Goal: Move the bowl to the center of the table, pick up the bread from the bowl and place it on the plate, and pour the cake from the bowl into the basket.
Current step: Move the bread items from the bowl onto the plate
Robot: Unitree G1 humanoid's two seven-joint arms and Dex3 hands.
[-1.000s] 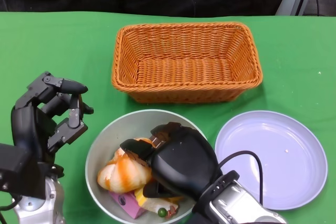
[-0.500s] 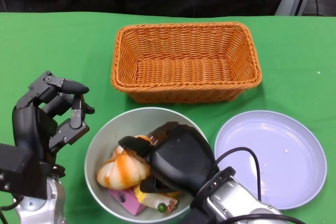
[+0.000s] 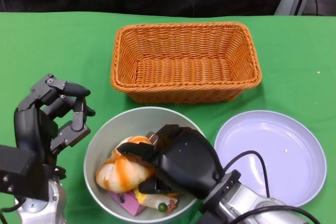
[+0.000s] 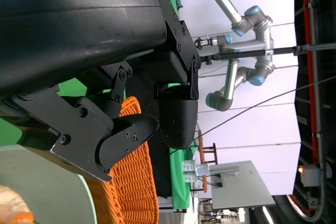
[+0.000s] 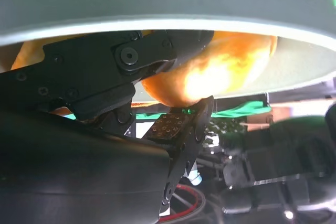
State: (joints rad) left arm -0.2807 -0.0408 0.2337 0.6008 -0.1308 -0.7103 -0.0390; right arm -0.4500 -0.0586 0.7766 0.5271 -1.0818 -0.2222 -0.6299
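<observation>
The right hand (image 3: 181, 163) grasps the bread (image 3: 123, 171) inside the bowl (image 3: 107, 137); the left hand (image 3: 50, 121) is empty, beside the bowl.

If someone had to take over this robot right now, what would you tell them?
Right hand: inside the bowl, fingers closing around the bread; not lifted out yet.
Left hand: closed, holding nothing, beside the bowl.
Bowl: at the near table edge, in front of the basket. The cake lies in it under the bread.
Plate: bare, right of the bowl.
Basket: holds nothing.
Left: lift bread onto the plate, then pour the cake into the basket.
</observation>
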